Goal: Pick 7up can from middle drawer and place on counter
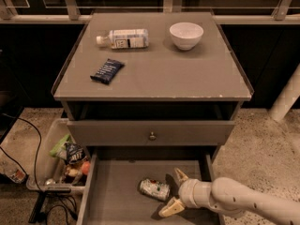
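Note:
The 7up can (pixel 154 189) lies on its side on the floor of the open middle drawer (pixel 112 196), a little right of the drawer's middle. My gripper (pixel 175 192) is inside the drawer just right of the can, open, with one pale finger (pixel 181 175) behind and one (pixel 169 207) in front. The fingers do not hold the can. The counter (pixel 154 69) is the grey cabinet top above.
On the counter lie a white-labelled plastic bottle (pixel 123 38), a white bowl (pixel 186 34) and a dark blue snack packet (pixel 107 71). A shut drawer front with a knob (pixel 152 136) sits above the open drawer. A plastic bin of snacks (pixel 63 161) stands on the floor at left.

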`<state>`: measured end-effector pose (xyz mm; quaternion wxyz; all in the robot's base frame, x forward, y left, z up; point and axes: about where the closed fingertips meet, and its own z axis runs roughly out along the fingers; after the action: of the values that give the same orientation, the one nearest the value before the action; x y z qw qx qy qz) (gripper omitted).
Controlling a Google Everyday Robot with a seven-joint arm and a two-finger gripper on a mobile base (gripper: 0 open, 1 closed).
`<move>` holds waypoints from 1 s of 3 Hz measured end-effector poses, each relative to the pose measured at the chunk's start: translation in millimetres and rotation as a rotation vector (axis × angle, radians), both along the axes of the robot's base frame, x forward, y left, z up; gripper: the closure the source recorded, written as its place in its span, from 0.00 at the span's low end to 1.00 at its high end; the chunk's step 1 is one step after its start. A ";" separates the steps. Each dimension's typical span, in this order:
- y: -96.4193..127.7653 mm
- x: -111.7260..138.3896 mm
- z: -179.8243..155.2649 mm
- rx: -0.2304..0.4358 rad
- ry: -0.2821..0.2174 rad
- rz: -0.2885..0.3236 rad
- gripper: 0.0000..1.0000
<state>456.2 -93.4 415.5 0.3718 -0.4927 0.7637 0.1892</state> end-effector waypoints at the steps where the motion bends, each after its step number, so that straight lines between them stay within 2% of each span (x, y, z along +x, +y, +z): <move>1: 0.0 6.2 -23.3 0.042 0.044 0.003 0.00; 2: 8.8 16.2 -35.1 0.067 0.065 0.023 0.00; 3: 44.8 17.0 -42.1 0.114 0.089 0.068 0.00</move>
<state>473.3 -48.6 373.4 0.3582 -0.4878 0.7502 0.2666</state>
